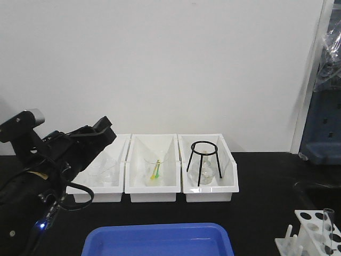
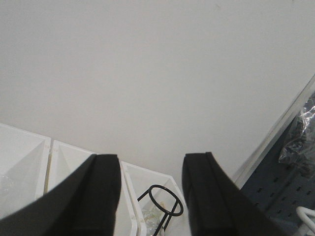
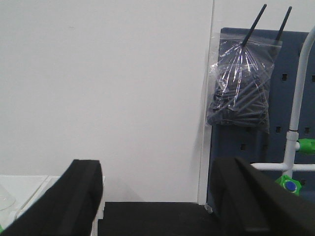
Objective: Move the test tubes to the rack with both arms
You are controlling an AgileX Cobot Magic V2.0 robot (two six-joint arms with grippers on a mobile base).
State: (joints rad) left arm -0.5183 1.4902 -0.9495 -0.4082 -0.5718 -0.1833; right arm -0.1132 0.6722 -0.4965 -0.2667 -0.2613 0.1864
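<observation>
The rack (image 1: 314,234) stands at the bottom right corner of the front view, on the black table (image 1: 266,181), with one clear test tube (image 1: 328,226) upright in a hole at its right side; no other loose tube can be made out, and whether any lie in the blue tray (image 1: 160,240) at the bottom centre cannot be told from here. The left gripper (image 1: 104,130) is raised at the left of the scene, over the leftmost of the three white bins (image 1: 154,165), so the rack lies well apart from it, down and across to the right. Its fingers (image 2: 98,196) stand spread with nothing between them, pointing toward the wall above the bins and the black tripod stand (image 2: 165,201). The right gripper (image 3: 157,196) does not appear in the front view; its own camera shows its fingers (image 3: 78,201) parted and empty too, facing the wall and a blue pegboard with a bag of dark rods (image 3: 241,88). Judging by sides, the right arm is probably the nearer to the rack. Only the front view shows rack and tube; neither wrist view catches them.
</observation>
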